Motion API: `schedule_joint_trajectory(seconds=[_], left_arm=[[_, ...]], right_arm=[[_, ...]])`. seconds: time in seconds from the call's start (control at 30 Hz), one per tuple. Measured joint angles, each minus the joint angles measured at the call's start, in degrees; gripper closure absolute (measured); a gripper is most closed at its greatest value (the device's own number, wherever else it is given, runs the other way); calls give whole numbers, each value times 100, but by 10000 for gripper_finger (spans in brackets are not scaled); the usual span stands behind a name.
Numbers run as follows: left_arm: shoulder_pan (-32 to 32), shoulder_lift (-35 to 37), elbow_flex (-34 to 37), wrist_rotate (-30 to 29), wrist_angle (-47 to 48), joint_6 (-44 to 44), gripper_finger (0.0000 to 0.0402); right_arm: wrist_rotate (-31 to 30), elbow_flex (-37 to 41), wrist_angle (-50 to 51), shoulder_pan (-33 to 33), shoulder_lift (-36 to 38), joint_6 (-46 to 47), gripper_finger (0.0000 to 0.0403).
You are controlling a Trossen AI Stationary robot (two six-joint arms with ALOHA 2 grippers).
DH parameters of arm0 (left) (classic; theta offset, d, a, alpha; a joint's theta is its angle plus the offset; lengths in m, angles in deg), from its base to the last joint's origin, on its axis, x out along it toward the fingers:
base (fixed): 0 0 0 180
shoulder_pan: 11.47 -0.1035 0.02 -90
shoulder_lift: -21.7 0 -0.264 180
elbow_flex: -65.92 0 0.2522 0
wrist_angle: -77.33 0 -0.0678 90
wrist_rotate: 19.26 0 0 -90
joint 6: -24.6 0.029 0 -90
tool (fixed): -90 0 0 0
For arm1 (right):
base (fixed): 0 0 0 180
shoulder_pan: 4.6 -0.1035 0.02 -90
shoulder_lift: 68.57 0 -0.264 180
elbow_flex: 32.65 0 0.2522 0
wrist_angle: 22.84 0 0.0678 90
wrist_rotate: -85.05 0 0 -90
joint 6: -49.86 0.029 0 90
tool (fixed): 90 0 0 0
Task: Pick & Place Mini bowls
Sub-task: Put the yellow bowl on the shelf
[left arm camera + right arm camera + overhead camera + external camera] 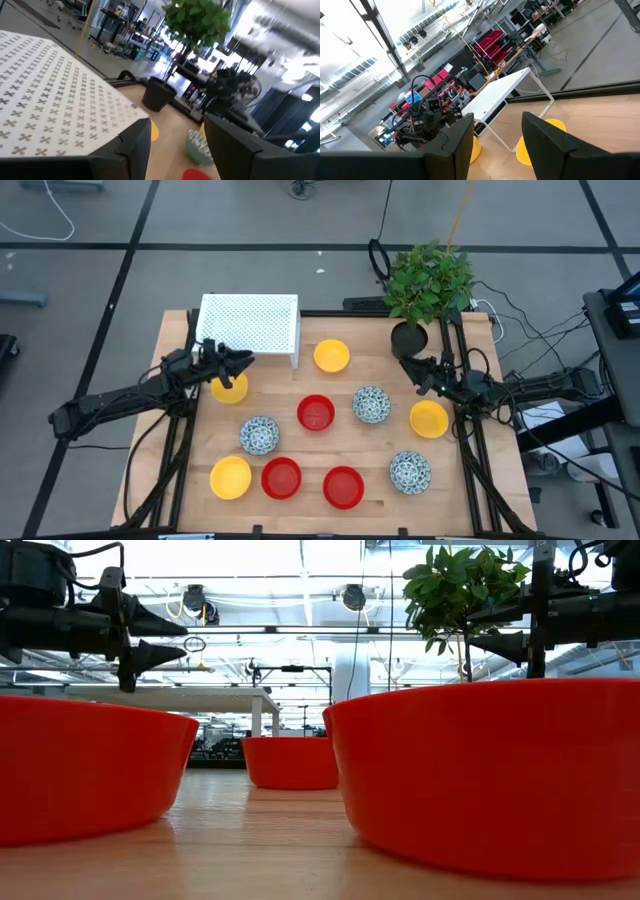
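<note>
- Nothing is held yet; a first bowl has to be picked, and a grip across one rim wall from straight above is judged safest.
- The left gripper (243, 361), left of centre in the high view, is raised above a yellow bowl (229, 388), jaws apart and empty.
- The right gripper (411, 367), at centre right, is likewise open and empty, beside the plant pot (408, 337).
- Red bowls (316, 413), speckled bowls (371, 404) and more yellow ones are spread over the table (180, 450).
</note>
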State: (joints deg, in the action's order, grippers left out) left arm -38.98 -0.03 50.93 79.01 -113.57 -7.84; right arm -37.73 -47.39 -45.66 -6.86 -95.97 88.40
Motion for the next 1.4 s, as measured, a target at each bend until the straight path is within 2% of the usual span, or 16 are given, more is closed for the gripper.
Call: schedule_joint_trajectory(seconds=[0.1,0.2,0.37,0.47,0.63,0.83,1.0,1.2,1.4], left_arm=[[0,1,0,-84,-214,-381,215],[0,4,0,-216,-514,-248,215],[7,4,0,96,-885,-126,215],[11,-6,-147,205,-661,-211,215],[274,-263,-1058,562,980,274,215],[929,-942,-2618,667,4190,1128,215],[1525,-1773,-3558,615,6313,1135,215],[2422,-2838,-4024,44,7425,787,215],[3021,-3965,-4033,-766,8023,-613,215]], right_arm=[[-25,-1,-2,2,0,-26,248],[-28,0,-2,2,0,-35,248],[-32,0,-4,2,0,123,248],[-36,0,-4,2,0,130,248],[-43,0,-3,2,0,130,248],[-31,0,0,2,-2,130,248],[-23,-2,-2,2,0,127,248],[-21,0,0,2,-2,130,248],[-20,0,6,2,0,88,248]])
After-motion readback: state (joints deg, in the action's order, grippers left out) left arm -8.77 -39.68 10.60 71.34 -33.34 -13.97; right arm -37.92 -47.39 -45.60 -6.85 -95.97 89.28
